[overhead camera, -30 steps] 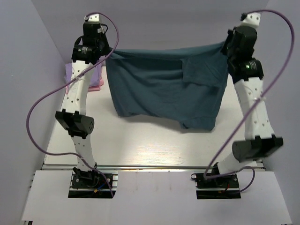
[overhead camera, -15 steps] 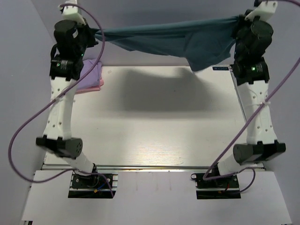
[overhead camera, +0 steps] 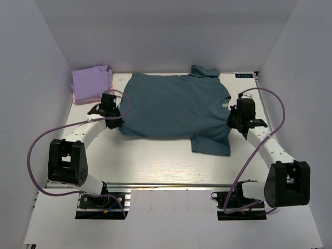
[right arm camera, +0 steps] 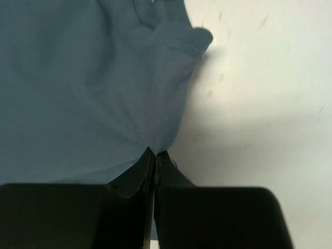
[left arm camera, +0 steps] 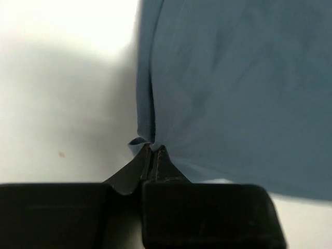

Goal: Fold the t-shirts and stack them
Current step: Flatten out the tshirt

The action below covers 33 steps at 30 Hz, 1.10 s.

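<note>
On the walled white table [overhead camera: 155, 166], left hand [left arm camera: 151, 151] and right hand [right arm camera: 154, 153] pinch the seemingly flat teal t-shirt [overhead camera: 171, 106].

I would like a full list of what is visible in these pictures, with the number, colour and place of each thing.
blue t-shirt: 1, dark teal-blue, spread flat across the middle of the table
purple t-shirt: 1, lavender, folded, far left corner
pink t-shirt: 1, pink, under the purple one, only an edge shows
table: 1, white, inside white walls
cables: 2, purple, one looping along each arm
left hand: 1, black, shut on the left edge of the blue t-shirt
right hand: 1, black, shut on the right edge of the blue t-shirt, near a sleeve
</note>
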Each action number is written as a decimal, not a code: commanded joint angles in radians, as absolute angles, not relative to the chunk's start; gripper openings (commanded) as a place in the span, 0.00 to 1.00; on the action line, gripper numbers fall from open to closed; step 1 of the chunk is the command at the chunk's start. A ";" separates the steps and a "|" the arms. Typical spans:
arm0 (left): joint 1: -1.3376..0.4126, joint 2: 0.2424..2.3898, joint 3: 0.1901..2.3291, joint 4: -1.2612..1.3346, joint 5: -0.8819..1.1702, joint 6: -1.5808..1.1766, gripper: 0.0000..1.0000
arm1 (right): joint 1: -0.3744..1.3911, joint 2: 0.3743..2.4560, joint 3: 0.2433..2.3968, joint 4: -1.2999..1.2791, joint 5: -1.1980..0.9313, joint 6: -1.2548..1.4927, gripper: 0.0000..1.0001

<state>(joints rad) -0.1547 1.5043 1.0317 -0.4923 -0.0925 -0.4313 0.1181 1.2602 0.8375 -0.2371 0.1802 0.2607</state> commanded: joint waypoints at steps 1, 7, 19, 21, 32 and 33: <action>-0.166 1.434 0.927 -0.477 -0.045 -0.537 0.00 | 0.110 1.255 0.851 -0.344 0.112 0.348 0.00; -0.166 1.454 0.762 -0.466 -0.011 -0.557 0.00 | 0.109 1.324 0.830 -0.407 0.109 0.383 0.00; -0.166 1.332 0.847 -0.610 -0.011 -0.555 0.11 | 0.112 1.273 0.943 -0.541 0.161 0.382 0.00; -0.166 1.280 0.847 -0.669 -0.038 -0.583 0.18 | 0.112 1.268 0.969 -0.580 0.167 0.382 0.00; -0.166 1.198 0.775 -0.906 -0.032 -0.640 0.58 | 0.110 1.290 0.930 -0.690 0.278 0.433 0.51; -0.166 1.198 0.775 -0.920 -0.032 -0.640 0.83 | 0.110 1.301 0.940 -0.695 0.279 0.431 0.57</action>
<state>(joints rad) -0.1612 1.2053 0.7883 -0.8406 -0.0452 -0.6239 0.1158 1.2877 0.9360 -0.6594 0.2409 0.4202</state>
